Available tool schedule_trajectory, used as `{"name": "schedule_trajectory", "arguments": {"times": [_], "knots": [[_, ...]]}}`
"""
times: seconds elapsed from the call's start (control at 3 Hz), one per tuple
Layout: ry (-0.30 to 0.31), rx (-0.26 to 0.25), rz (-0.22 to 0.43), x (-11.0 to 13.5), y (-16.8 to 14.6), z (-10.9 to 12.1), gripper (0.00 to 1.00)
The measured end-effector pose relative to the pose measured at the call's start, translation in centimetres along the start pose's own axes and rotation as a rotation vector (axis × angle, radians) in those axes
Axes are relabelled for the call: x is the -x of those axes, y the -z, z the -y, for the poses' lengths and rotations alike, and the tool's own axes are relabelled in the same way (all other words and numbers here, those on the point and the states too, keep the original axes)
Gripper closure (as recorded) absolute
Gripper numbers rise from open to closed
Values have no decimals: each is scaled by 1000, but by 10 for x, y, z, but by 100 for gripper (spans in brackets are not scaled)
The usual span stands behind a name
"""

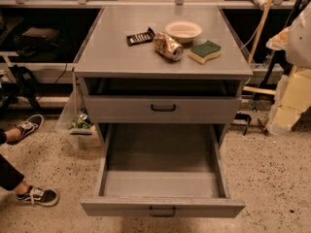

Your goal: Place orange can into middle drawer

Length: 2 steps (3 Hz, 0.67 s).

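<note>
1. Middle drawer (116, 208): wide, shallow grey metal drawer with a small dark bar handle (162, 211). It is nearest the camera, pulled well out, and its floor is bare. It is judged ready to receive the can, so the opening step looks done.
2. Upper drawer front (121, 108): a like grey metal panel with its own dark handle, just above the open drawer and closed. It plays no part in the task.
3. Cabinet top (112, 57): flat grey metal surface carrying all the loose items.
4. Orange can (168, 46): small dented drink can, coppery orange-brown with silver ends. It lies on its side on the cabinet top, with nothing gripping it, so it is not yet picked up.
5. Sponge (204, 51): green and yellow, just to the right of the can.
6. Black flat packet (140, 37): to the left of the can, slightly farther back.
7. Pale round bowl (183, 33): just behind the can.
8. Gripper: it is partly visible at the right edge of the view, wide open and holding nothing.
9. Remaining, as judged: grasp the can, carry it down and release it inside the open drawer.
</note>
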<state>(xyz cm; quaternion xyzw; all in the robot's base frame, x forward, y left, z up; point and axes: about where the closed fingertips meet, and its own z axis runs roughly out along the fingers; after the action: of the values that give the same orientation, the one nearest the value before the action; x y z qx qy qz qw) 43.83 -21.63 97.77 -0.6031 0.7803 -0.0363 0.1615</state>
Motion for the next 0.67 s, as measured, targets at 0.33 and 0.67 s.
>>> {"name": "schedule_trajectory", "arguments": {"times": [0.33,0.67], "knots": [[0,0,0,0,0,0,0],[32,-8,5,14,-2,23,0]]}}
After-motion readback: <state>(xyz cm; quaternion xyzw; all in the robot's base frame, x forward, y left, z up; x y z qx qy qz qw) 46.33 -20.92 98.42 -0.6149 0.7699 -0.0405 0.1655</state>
